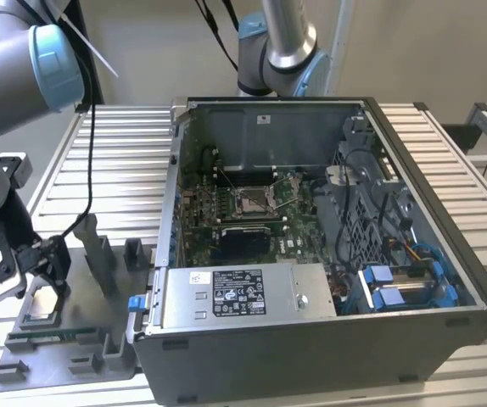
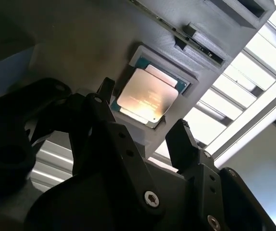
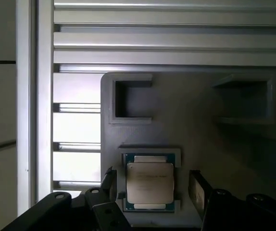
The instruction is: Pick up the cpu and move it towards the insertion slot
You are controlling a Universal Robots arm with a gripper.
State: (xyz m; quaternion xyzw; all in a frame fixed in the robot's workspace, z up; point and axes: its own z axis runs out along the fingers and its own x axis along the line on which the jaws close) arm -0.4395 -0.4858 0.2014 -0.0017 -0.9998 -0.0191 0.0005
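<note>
Claw (image 2: 144, 109) hangs open over the grey tray (image 3: 191, 130), its two fingers (image 3: 196, 190) either side of the one cpu (image 3: 149, 182) lying flat in a tray recess, well apart from the single insertion slot (image 1: 252, 201) in the computer case (image 1: 311, 339).

Exterior view: off the arm, set high, angled down across the bench (image 1: 447, 153) at mid range. It takes in the open computer case (image 1: 311, 339) and the grey tray (image 1: 53, 360) at the exterior view's left.
First wrist view: close, looking straight down on the tray.
Second wrist view: closer, oblique, looking past the gripper (image 2: 144, 108).
Overlap: both wrist views share the cpu (image 3: 150, 182) in its tray recess, flanked by the jaws. The exterior view covers that same tray from afar.
</note>
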